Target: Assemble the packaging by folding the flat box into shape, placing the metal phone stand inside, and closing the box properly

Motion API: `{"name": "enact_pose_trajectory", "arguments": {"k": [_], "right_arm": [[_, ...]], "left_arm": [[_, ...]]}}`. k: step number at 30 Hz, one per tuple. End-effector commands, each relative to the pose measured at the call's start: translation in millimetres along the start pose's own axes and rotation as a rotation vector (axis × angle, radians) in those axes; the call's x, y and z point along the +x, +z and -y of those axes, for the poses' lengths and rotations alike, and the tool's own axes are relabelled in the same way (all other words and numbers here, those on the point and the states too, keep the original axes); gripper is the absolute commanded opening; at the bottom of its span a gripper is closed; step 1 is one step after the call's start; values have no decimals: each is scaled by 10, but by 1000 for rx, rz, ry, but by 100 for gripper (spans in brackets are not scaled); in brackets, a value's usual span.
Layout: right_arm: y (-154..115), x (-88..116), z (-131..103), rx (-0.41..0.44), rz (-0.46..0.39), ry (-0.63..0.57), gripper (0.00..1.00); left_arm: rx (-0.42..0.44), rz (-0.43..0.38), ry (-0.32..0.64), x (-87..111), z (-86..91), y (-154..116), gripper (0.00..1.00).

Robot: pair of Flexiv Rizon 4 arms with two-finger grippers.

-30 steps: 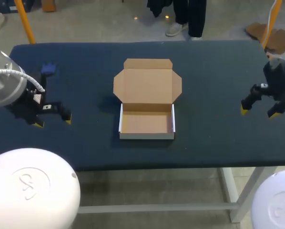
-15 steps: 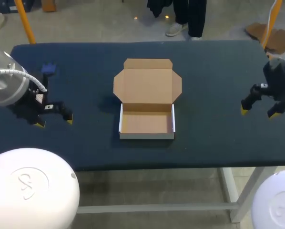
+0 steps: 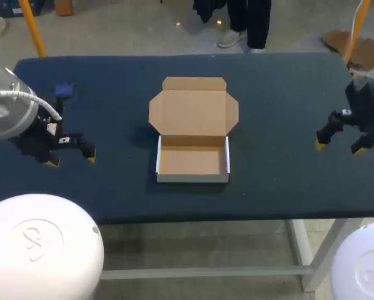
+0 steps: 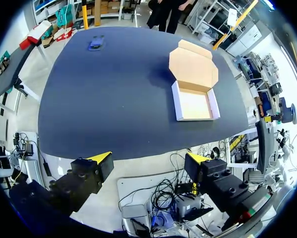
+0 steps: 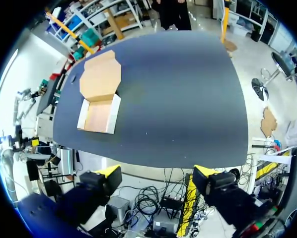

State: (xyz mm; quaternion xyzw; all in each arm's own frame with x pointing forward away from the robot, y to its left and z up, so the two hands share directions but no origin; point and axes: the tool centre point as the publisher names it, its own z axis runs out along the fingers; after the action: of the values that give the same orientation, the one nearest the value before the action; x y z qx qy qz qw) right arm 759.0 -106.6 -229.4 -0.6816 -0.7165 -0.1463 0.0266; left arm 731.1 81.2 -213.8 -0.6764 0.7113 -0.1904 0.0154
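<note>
Cardboard, brown inside and white outside, makes up the shallow open-lidded box (image 3: pixel 193 156), which sits well apart from and between the left gripper (image 3: pixel 70 161) and the right gripper (image 3: pixel 338 149). Both claws are spread and empty. The box looks light and crushable, best pinched by a wall. The small blue stand (image 3: pixel 63 90) ahead of the left claw is probably rigid and heavier.

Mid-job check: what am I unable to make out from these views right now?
- Small blue object: too small in the head and left wrist views to identify.
- Table beneath the left arm: hidden by that arm, head view.
- Box, near wall's inner face: hidden by the wall itself, head view.
</note>
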Motion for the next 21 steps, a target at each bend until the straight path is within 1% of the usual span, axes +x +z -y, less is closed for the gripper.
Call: {"name": "enact_pose_trajectory", "arguments": {"k": [1,6,21], "right_arm": [[-28,7,5,4,1,0,100],[-28,7,5,4,1,0,100],[-28,7,5,4,1,0,100]], "left_arm": [[-4,7,-2,10,10,0,100],[-4,7,-2,10,10,0,100],[-21,16,-27,-67,127,92,100]]}}
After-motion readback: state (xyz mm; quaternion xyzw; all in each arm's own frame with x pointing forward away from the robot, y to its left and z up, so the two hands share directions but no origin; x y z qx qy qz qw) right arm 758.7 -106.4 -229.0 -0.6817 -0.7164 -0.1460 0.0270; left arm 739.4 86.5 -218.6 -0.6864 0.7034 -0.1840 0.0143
